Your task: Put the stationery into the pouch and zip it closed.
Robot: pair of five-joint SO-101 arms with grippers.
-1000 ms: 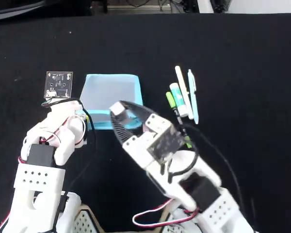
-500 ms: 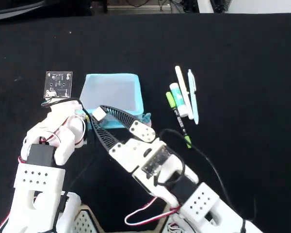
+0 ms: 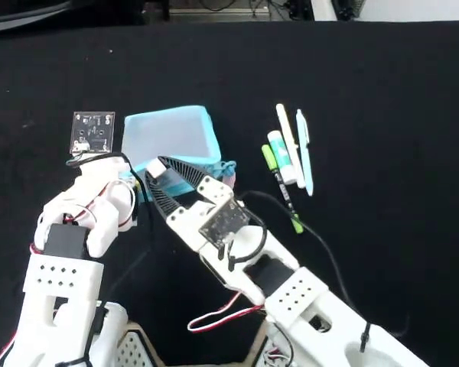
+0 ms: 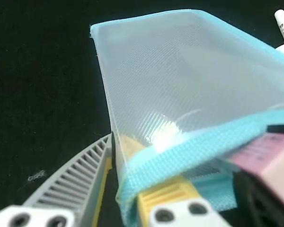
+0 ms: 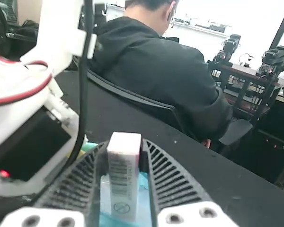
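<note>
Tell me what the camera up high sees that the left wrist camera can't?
Up high: the whole left arm and right arm, plus the green marker lying beside the pouch. Left wrist: the pouch's see-through mesh close up, with its teal zip band. Both: the pouch on the black table.

Robotics lab. Desk draped in black cloth. Two white printed arms mounted at its near edge, left arm and right arm, with servos and red-white wiring exposed. Bare circuit board mounted on left arm. Loose cables beyond desk's far edge. Right wrist view: office chair near desk, second table behind it carrying more small black arms.
</note>
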